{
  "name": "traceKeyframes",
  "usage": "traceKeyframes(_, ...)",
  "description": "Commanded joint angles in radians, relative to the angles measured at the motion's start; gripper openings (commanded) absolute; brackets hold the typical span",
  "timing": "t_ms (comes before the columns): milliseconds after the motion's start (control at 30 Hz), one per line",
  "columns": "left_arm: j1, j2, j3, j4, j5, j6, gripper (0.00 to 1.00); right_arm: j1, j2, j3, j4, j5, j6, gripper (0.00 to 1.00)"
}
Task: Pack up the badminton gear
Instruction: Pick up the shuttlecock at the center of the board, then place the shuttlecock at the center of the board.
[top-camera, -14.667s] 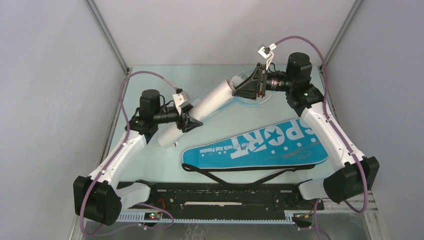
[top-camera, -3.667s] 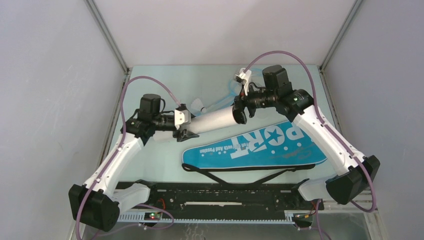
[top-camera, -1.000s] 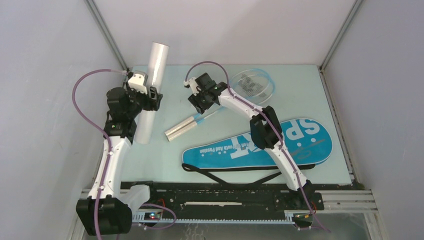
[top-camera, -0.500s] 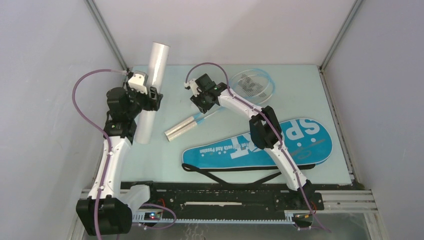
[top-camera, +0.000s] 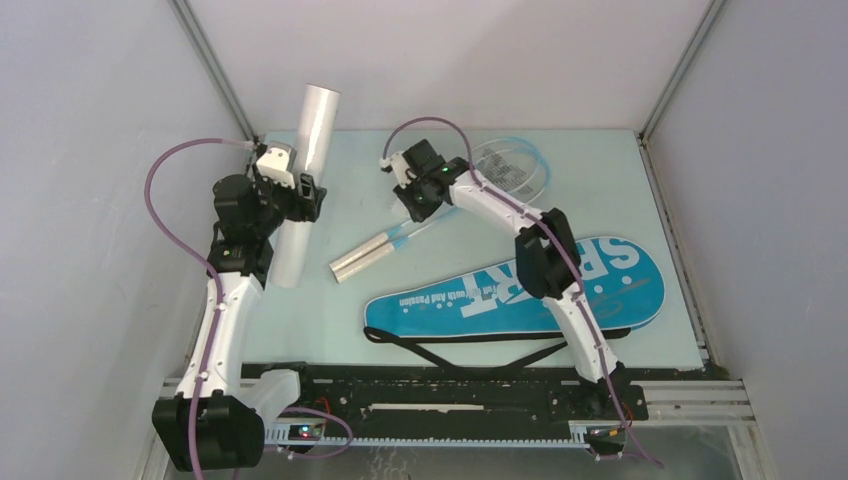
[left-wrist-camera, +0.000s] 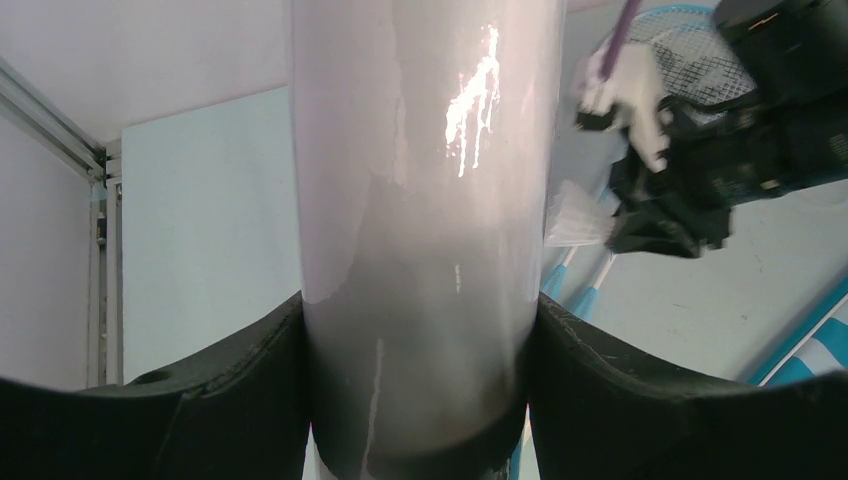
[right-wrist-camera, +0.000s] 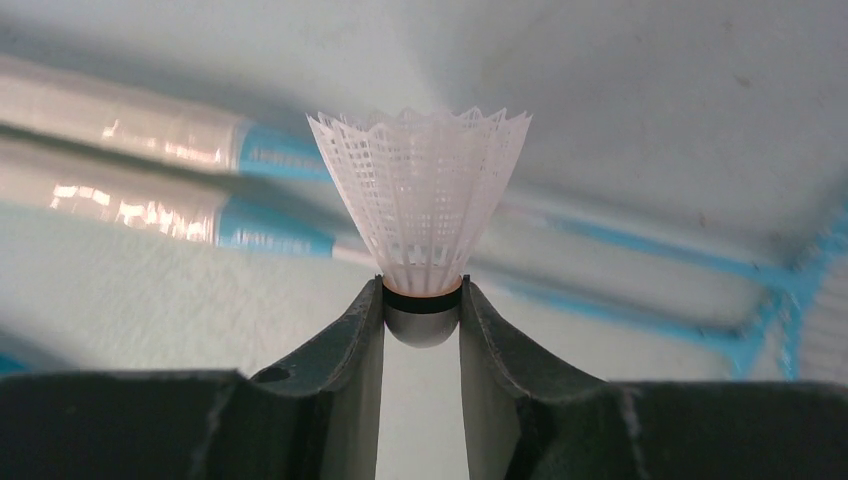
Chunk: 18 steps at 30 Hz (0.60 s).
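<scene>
My left gripper (left-wrist-camera: 420, 312) is shut on the long white tube (left-wrist-camera: 420, 180), which it holds up at a tilt over the table's left rear (top-camera: 303, 175). My right gripper (right-wrist-camera: 421, 300) is shut on the pale cork base of a white shuttlecock (right-wrist-camera: 420, 195), whose skirt points away from the jaws. In the top view it (top-camera: 416, 205) hangs over the racket shafts. Two light-blue rackets lie side by side, with their heads (top-camera: 515, 165) at the back and their handles (top-camera: 362, 258) toward the middle. The blue SPORT bag (top-camera: 520, 290) lies flat in front, its black strap (top-camera: 470, 345) near the front edge.
Grey walls close in the table on three sides, with metal corner posts (top-camera: 215, 75). A black rail (top-camera: 430, 395) runs along the near edge between the arm bases. The right arm (top-camera: 540, 260) stretches across above the bag.
The right gripper's jaws have closed on the shuttlecock's base, and that gripper has moved far down and to the left. The left arm and the tube have moved to the left rear.
</scene>
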Motion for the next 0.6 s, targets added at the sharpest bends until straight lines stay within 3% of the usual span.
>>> traceKeyframes(0, 0.009, -0.021, 0.030, 0.061, 0.029, -0.018, 0.21, -0.057, -0.256, -0.125, 0.039, -0.034, 0.034, 0.27)
traceKeyframes(300, 0.010, -0.001, 0.039, 0.061, 0.070, -0.025, 0.21, -0.166, -0.566, -0.587, 0.159, -0.045, 0.087, 0.26)
traceKeyframes(567, 0.009, 0.000, 0.017, 0.087, 0.134, -0.006, 0.22, -0.202, -0.691, -0.894, 0.287, -0.048, 0.202, 0.26)
